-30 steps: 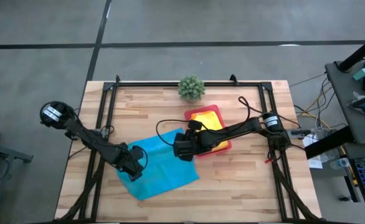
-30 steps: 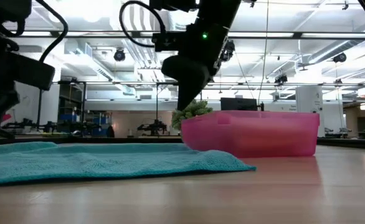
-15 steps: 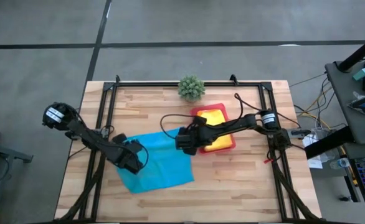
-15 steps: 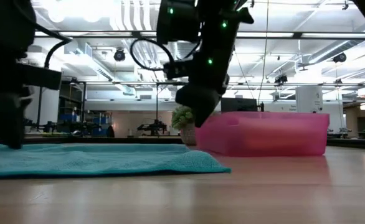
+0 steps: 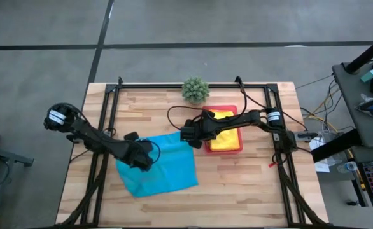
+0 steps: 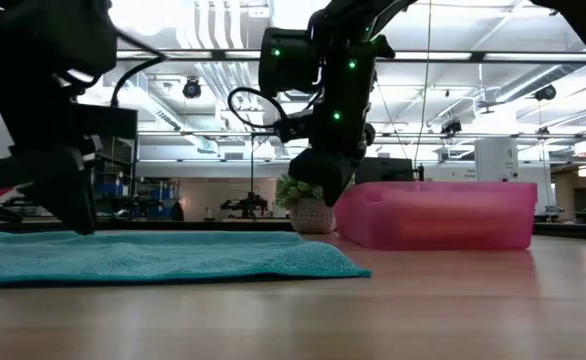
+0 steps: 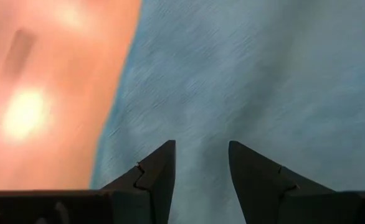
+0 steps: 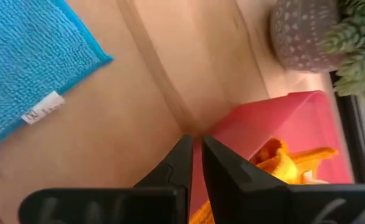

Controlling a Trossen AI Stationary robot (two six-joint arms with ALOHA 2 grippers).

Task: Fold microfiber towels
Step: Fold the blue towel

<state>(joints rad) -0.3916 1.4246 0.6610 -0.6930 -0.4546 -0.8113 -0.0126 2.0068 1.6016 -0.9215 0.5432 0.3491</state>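
Lighting: even and bright from above — ceiling strip lights point(image 6: 223, 25) blown out white in the low view. Arms there in near-silhouette against that backlight. Tabletop point(image 5: 250, 191) from above evenly lit, shadows soft and short. Left wrist view: heavy motion blur, a glare patch on the wood, towel point(image 7: 263, 81) weave smeared. Right wrist view sharper; plant pot point(image 8: 304, 34) slightly soft.

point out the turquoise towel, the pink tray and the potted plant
turquoise blue microfiber towel point(image 5: 167, 166), high view, flat middle of the cloth
pink rectangular plastic tray point(image 6: 443, 215), low view, near side wall
small spiky green potted plant point(image 5: 195, 89), high view, centre of the leaves
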